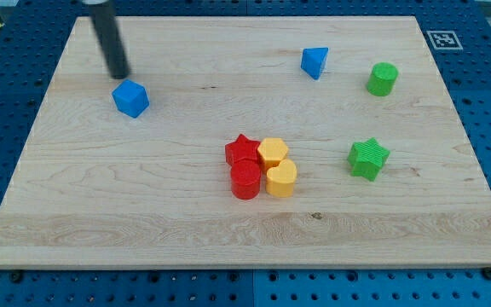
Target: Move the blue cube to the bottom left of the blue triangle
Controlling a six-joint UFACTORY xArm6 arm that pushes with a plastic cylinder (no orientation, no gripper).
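The blue cube (130,98) sits on the wooden board at the view's upper left. The blue triangle (314,61) sits far to its right, near the view's top. My tip (121,75) is just above and slightly left of the blue cube, very close to it; I cannot tell whether it touches. The dark rod runs up from the tip to the view's top edge.
A red star (243,150), a red cylinder (245,181), a yellow hexagon (273,152) and a yellow rounded block (281,179) cluster at the board's middle. A green cylinder (383,78) and a green star (368,159) stand at the right. The board (101,222) lies on a blue pegboard.
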